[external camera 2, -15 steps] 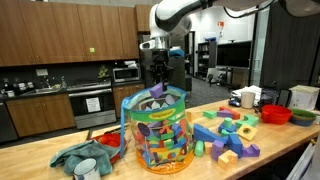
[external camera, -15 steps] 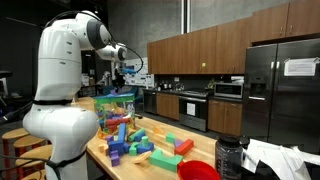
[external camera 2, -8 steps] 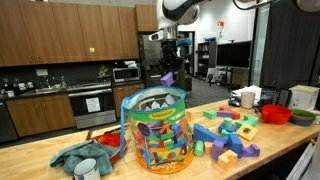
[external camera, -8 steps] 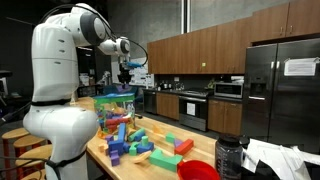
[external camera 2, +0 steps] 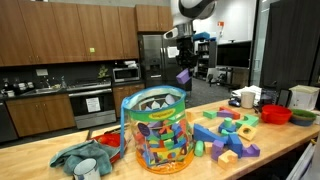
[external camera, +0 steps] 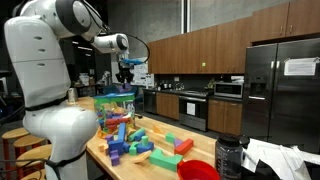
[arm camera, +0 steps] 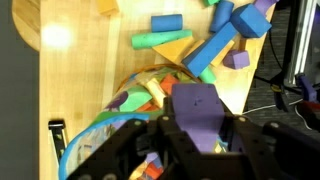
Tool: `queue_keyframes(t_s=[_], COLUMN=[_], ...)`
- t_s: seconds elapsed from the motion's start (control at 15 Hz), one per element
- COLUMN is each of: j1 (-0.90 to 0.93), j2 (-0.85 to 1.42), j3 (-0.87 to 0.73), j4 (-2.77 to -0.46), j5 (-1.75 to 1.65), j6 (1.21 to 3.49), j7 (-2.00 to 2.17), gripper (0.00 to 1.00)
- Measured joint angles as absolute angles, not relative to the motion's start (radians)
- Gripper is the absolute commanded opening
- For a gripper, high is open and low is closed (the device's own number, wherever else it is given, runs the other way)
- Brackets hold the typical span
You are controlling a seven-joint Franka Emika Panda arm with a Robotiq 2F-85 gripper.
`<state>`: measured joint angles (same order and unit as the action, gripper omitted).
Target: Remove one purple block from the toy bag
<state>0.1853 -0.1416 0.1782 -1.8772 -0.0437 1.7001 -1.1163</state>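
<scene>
Plainly, the pincer (external camera 2: 183,68) is clamped on a purple block (arm camera: 197,108), held upper centre of the frame, well above the toy bag (external camera 2: 152,92), likely so it clears the rim.

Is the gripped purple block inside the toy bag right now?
No, the gripper holds the purple block in the air, well above the toy bag's rim.

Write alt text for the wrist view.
Looking down from the wrist, the gripper is shut on a purple block, held above the open toy bag with its teal rim and colourful blocks inside. Beyond it, loose blocks lie scattered on a wooden table.
</scene>
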Motion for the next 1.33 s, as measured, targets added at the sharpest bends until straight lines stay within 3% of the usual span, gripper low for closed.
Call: queue_keyframes(t_s=[0.53, 0.93, 1.33], j1=[0.186, 0.2, 0.25], j2=[-0.476, -0.658, -0.681], j3=[0.14, 0.18, 0.28], j4=[-2.327, -2.677, -2.794], j5=[-0.051, -0.325, -0.501], j6=[1.827, 2.077, 2.197], j7=[-0.842, -0.657, -0.424], gripper=[0.16, 0.16, 0.16])
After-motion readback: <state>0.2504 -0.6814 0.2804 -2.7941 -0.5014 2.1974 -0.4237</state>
